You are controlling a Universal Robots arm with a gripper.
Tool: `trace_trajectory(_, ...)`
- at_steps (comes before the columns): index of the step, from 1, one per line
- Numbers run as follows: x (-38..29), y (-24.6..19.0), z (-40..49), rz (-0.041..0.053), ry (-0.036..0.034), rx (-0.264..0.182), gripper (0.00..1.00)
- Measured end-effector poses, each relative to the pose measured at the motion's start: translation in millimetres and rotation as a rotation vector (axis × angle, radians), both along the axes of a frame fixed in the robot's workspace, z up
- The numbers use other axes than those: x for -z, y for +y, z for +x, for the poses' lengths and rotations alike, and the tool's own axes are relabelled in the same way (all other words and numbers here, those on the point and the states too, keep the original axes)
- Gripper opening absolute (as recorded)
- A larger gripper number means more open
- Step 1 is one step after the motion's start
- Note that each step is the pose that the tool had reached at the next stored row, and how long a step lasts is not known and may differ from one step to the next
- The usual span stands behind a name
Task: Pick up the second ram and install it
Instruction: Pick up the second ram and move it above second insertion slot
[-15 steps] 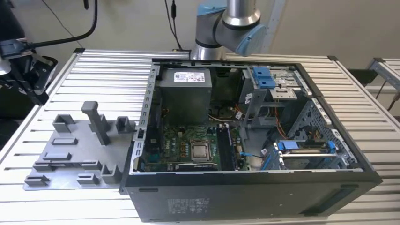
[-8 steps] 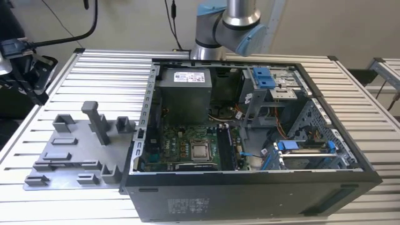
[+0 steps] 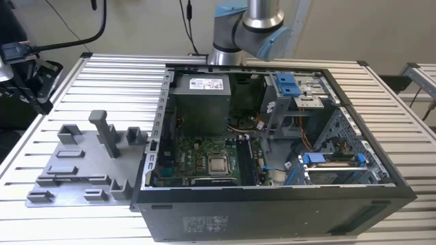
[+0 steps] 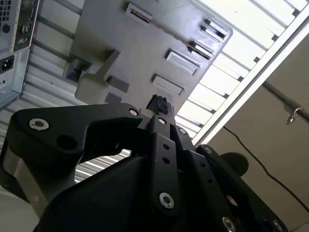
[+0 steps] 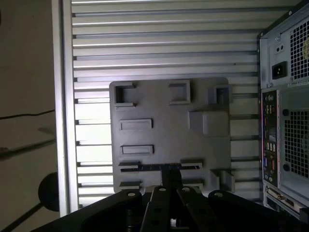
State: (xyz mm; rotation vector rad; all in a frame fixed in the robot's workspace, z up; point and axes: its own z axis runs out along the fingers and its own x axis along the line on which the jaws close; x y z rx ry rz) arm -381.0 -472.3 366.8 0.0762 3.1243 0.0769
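In the first wrist view, the second ram, a long thin dark memory stick (image 5: 145, 167), sits on edge in a slot of the flat grey plastic fixture plate (image 5: 164, 108). The plate rests on the ribbed aluminium tabletop (image 5: 159, 43), just beside the rear panel of the black desktop computer case (image 5: 289, 121). By my reading the pick-up is not yet done, so both the lifting and the seating are left. The black linkage gripper (image 5: 170, 178) hangs over the plate with its fingers drawn together and nothing between them. Its tip lines up with the middle of the stick in this picture, but stands well above it.

In the second wrist view the gripper (image 4: 157, 104) again has its tips meeting and empty. It looks well apart from the plate (image 4: 145, 53) and its raised blocks beyond.

In the exterior view the case (image 3: 272, 214) lies open on its side next to the plate (image 3: 89, 153). The long black motherboard sockets (image 3: 253, 158) lie beside the processor; I cannot tell whether any is filled. The silver and blue robot arm (image 3: 248, 25) rises behind the case.
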Motion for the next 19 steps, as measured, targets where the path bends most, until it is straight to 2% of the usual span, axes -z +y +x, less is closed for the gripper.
trace_trajectory(8,0.1,-0.1,0.1,-0.0005,-0.0001,-0.025,0.11)
trace_trajectory(19,0.0,0.1,0.0,-0.0024,-0.0001,-0.12,0.11)
